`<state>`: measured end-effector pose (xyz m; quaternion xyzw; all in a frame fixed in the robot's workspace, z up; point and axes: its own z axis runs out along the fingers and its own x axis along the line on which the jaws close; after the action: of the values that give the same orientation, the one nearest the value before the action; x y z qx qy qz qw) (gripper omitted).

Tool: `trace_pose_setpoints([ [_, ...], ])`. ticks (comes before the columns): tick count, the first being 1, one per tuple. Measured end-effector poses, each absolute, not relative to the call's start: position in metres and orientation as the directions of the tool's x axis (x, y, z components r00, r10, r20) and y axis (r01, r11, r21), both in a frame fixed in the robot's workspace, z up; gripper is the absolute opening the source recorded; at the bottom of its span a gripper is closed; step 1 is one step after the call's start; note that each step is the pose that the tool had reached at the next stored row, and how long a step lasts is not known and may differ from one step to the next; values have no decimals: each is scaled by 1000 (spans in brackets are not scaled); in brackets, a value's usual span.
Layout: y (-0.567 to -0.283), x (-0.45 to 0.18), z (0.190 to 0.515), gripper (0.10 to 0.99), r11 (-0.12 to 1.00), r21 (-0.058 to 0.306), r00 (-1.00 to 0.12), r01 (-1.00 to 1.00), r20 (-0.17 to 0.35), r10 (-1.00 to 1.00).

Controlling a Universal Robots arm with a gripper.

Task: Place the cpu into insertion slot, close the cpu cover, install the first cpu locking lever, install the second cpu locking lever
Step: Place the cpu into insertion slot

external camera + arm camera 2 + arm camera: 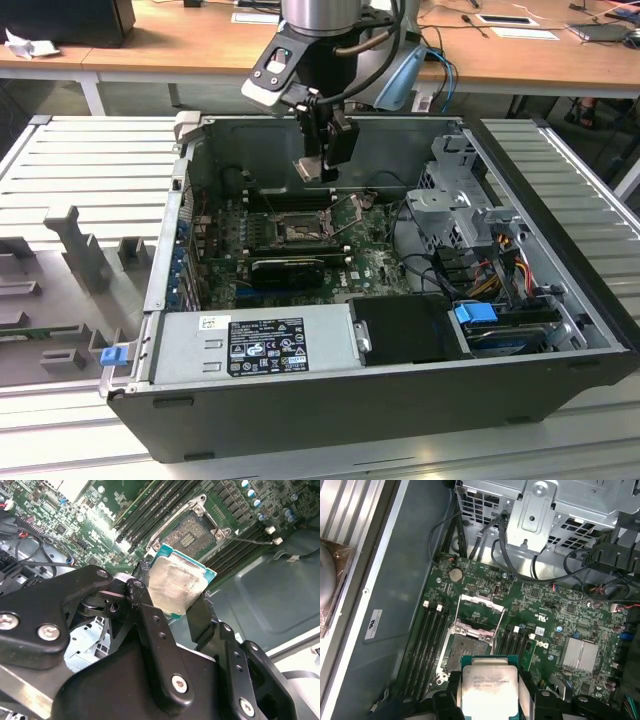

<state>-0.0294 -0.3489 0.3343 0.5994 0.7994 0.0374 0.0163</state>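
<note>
My gripper [322, 168] hangs inside the open computer case, shut on the cpu [311, 168], a pale grey square chip held by two opposite edges. In both wrist views the cpu [176, 584] [489, 690] sits between the black fingers [202, 614] [528, 692], well above the board. The insertion slot [297, 233] [192, 533] [465, 653] lies below and a little off to one side of the chip, its pin field bare. The cpu cover [481, 603] stands flipped open at the socket's far edge. A thin locking lever [250, 540] sticks out beside the socket.
Black memory slots [427, 645] flank the socket. A memory module stands in front of it in the exterior view. The power supply [255, 345], the drive cage [450, 200] and loose cables [480, 270] crowd the case. Grey fixtures [80, 250] stand outside, at the exterior view's left.
</note>
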Motion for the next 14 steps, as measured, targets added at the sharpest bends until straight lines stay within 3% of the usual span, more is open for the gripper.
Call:
trace_pose_setpoints([
  [10, -349, -29, 330, 537, 269, 79, -271, 960, 19, 962],
  [14, -349, -29, 327, 537, 207, 79, -209, 975, 19, 978],
])
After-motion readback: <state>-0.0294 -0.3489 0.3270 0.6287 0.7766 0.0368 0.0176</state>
